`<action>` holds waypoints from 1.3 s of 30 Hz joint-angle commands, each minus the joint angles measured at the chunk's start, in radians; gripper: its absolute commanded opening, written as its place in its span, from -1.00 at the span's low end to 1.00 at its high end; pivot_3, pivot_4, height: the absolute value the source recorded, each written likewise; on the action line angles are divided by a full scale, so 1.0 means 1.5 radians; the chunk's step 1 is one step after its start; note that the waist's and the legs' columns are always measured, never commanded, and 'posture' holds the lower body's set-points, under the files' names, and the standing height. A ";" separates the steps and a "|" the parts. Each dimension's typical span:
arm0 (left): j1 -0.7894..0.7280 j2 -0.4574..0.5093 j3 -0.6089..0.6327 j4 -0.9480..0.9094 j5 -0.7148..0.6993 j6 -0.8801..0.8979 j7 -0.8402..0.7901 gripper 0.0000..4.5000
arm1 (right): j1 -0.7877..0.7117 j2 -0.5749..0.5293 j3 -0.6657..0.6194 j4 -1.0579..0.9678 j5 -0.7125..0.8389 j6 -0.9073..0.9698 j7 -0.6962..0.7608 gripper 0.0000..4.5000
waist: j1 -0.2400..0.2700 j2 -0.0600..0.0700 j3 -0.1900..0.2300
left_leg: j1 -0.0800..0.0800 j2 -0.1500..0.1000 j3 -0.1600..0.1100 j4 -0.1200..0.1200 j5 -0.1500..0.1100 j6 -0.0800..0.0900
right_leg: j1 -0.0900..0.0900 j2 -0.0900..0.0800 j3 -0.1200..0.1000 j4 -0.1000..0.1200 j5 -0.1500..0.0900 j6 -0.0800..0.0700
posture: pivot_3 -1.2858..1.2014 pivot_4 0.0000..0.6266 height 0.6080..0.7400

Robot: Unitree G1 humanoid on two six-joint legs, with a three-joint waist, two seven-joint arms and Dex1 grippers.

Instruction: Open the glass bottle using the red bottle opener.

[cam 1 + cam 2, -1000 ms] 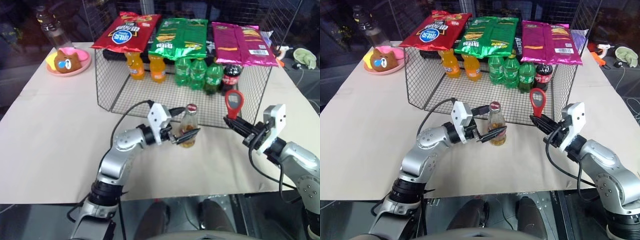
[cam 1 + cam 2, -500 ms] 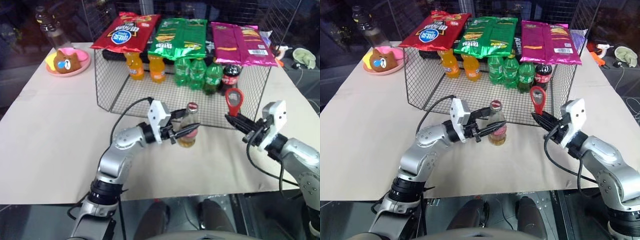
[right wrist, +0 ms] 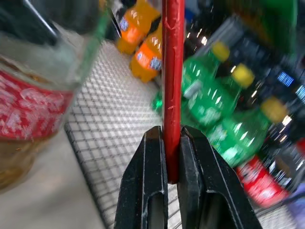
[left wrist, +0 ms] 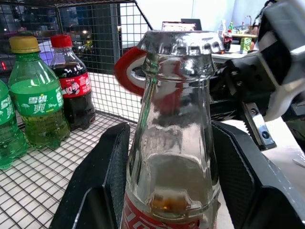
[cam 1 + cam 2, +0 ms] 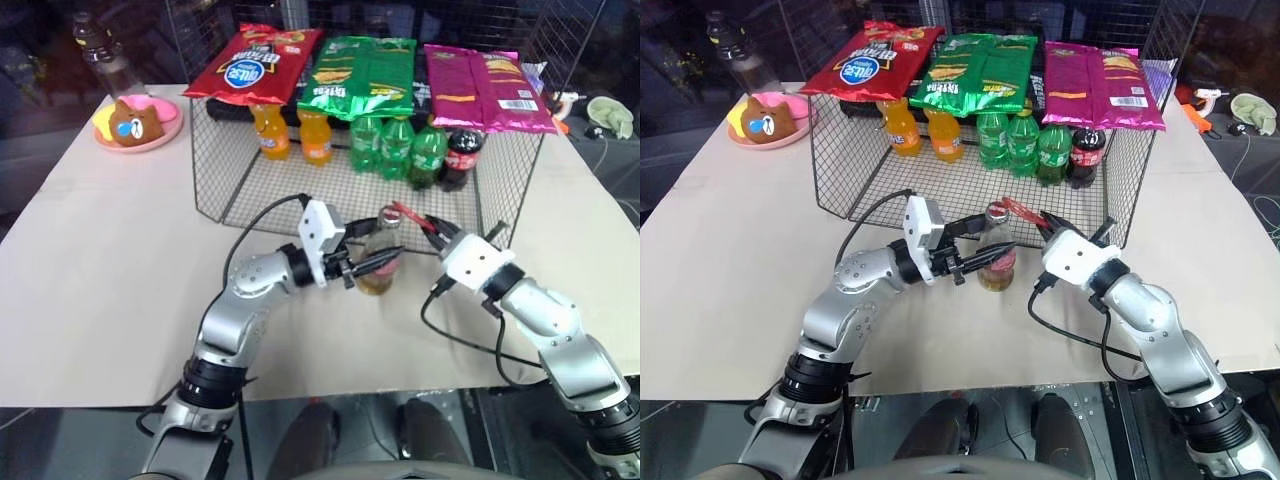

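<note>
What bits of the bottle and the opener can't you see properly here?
- Glass bottle base: cut off by the left wrist view's bottom edge, between the left pincer's fingers.
- Red bottle opener head: cut off by the right wrist view's top edge, hole hidden.
- Whether it touches the cap: glass blocks it.

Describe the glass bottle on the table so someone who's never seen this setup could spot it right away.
Find the wire basket of snacks and drinks at the back of the table. Just in front of it, outside the mesh, the glass bottle stands upright, gripped by the left claw. Unlike the orange, green and dark plastic bottles inside the basket, it is clear glass with amber liquid, a red-and-white label and a metal cap.
</note>
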 commanded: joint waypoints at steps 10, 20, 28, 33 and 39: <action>-0.004 -0.005 -0.010 0.006 0.001 0.002 0.000 -0.07 | 0.015 0.024 0.041 0.043 -0.145 -0.166 -0.028 -1.00 | 0.001 0.000 0.000 | 0.001 0.000 0.000 0.000 0.000 0.000 | 0.001 0.000 0.000 0.000 0.000 0.000 | 0.03 -0.52 1.00; -0.004 -0.015 -0.016 0.013 0.005 -0.001 -0.001 -0.07 | -0.029 0.027 0.072 0.149 -0.184 -0.259 -0.011 -1.00 | 0.000 0.000 -0.001 | 0.008 0.000 0.000 -0.001 0.000 0.000 | 0.008 0.000 0.000 -0.001 0.000 0.000 | 0.03 -0.52 1.00; -0.005 -0.018 -0.017 0.014 0.007 -0.001 0.000 -0.07 | -0.058 0.004 0.076 0.178 -0.201 -0.315 0.003 -1.00 | 0.000 0.001 -0.001 | 0.015 0.000 -0.001 -0.003 0.000 0.000 | 0.016 0.001 -0.001 -0.005 0.000 0.000 | 0.03 -0.52 1.00; -0.003 -0.021 -0.017 0.013 0.007 0.000 0.003 -0.07 | -0.122 -0.074 0.036 0.205 -0.235 -0.395 -0.013 -1.00 | 0.000 0.002 -0.001 | 0.015 0.000 -0.001 -0.003 0.000 0.000 | 0.017 0.000 -0.002 -0.005 0.000 0.000 | 0.03 -0.52 1.00; -0.001 -0.025 -0.016 0.013 0.006 0.002 0.003 -0.07 | -0.215 -0.143 -0.019 0.231 -0.269 -0.450 -0.048 -1.00 | 0.000 0.002 -0.001 | 0.014 0.000 -0.002 -0.003 0.000 0.000 | 0.016 0.000 -0.002 -0.006 0.000 0.000 | 0.03 -0.52 1.00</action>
